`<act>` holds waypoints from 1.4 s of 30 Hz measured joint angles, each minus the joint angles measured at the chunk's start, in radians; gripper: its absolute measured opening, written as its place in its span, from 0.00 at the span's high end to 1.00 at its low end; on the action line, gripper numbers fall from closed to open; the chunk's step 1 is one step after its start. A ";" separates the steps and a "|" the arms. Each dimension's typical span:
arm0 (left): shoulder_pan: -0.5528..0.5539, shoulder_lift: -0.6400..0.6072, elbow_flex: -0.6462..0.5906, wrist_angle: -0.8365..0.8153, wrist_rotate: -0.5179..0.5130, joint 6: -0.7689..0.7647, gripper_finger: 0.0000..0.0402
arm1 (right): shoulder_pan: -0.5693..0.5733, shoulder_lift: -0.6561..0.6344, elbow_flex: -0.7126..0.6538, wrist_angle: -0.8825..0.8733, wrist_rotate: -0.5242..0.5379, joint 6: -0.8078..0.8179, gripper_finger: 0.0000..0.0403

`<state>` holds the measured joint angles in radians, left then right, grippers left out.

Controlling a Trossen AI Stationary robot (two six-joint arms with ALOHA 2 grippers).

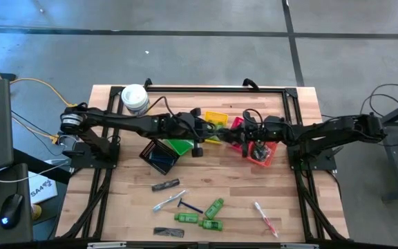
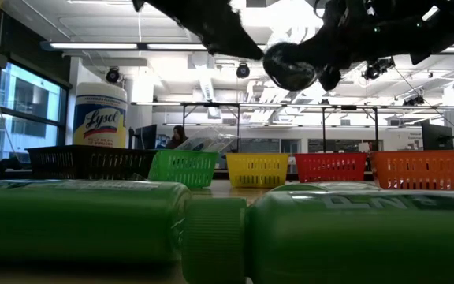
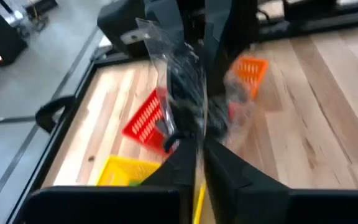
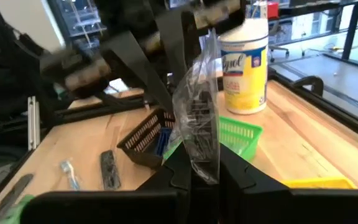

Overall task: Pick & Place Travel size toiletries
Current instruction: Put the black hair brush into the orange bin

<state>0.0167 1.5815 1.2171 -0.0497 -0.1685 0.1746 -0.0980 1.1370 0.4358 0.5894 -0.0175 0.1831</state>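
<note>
Both grippers meet above the yellow basket (image 1: 216, 117), left gripper (image 3: 197, 146) and right gripper (image 4: 199, 163) each clenched on the clear-wrapped mesh bundle (image 4: 199, 121). I'd release one side first (wrapper looks slippery), then lower it slowly

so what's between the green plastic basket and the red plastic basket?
A yellow plastic basket sits between them; the low view shows the row of baskets plainly.
</note>
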 joint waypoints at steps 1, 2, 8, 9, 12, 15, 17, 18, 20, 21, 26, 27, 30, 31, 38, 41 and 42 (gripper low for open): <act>-0.005 -0.015 0.000 -0.023 -0.001 0.000 0.90 | 0.000 0.000 0.000 -0.004 -0.008 -0.004 0.94; -0.008 -0.028 0.000 -0.030 -0.005 0.002 0.87 | 0.000 0.000 0.000 -0.005 -0.017 -0.004 0.94; -0.043 -0.154 0.000 -0.235 -0.018 -0.032 0.66 | 0.000 -0.014 0.000 -0.011 -0.016 -0.003 0.90; -0.053 -0.179 0.000 -0.275 -0.035 -0.049 0.64 | 0.000 -0.028 0.000 -0.023 -0.016 -0.004 0.90; -0.093 -0.288 -0.048 -0.379 -0.129 -0.116 0.62 | 0.000 -0.083 0.000 -0.069 -0.023 -0.010 0.92; -0.137 -0.430 -0.158 -0.359 -0.178 -0.173 0.66 | 0.000 -0.151 -0.002 -0.155 -0.041 -0.036 0.94; -0.160 -0.534 -0.255 -0.309 -0.181 -0.200 0.71 | 0.000 -0.199 0.000 -0.187 -0.042 -0.054 0.94; -0.174 -0.588 -0.310 -0.267 -0.180 -0.205 0.75 | 0.000 -0.227 0.000 -0.215 -0.042 -0.057 0.94; -0.200 -0.697 -0.440 -0.190 -0.181 -0.201 0.84 | 0.000 -0.278 0.000 -0.257 -0.035 -0.057 0.92; -0.212 -0.744 -0.502 -0.130 -0.181 -0.194 0.90 | 0.000 -0.303 0.000 -0.284 -0.034 -0.057 0.91; -0.227 -0.962 -0.810 0.110 -0.135 -0.179 0.98 | 0.000 -0.413 0.000 -0.413 -0.013 -0.057 0.93; -0.226 -0.996 -0.862 0.151 -0.119 -0.173 0.98 | 0.000 -0.425 0.000 -0.434 -0.013 -0.057 0.94; -0.227 -1.070 -0.981 0.259 -0.062 -0.155 1.00 | 0.001 -0.459 0.000 -0.479 -0.013 -0.051 0.94; -0.227 -1.090 -1.006 0.278 -0.052 -0.154 0.99 | 0.001 -0.468 0.000 -0.491 -0.013 -0.043 0.94; -0.226 -1.165 -1.085 0.280 -0.051 -0.206 1.00 | 0.000 -0.556 0.000 -0.647 0.019 0.036 0.93; -0.226 -1.166 -1.096 0.265 -0.052 -0.206 1.00 | 0.000 -0.583 0.000 -0.734 0.039 0.077 0.94; -0.226 -1.166 -1.098 0.249 -0.052 -0.206 1.00 | 0.000 -0.587 0.000 -0.764 0.048 0.105 0.93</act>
<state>-0.2096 0.4160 0.1192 0.1993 -0.2203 -0.0312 -0.0978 0.5499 0.4355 -0.1745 0.0301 0.2882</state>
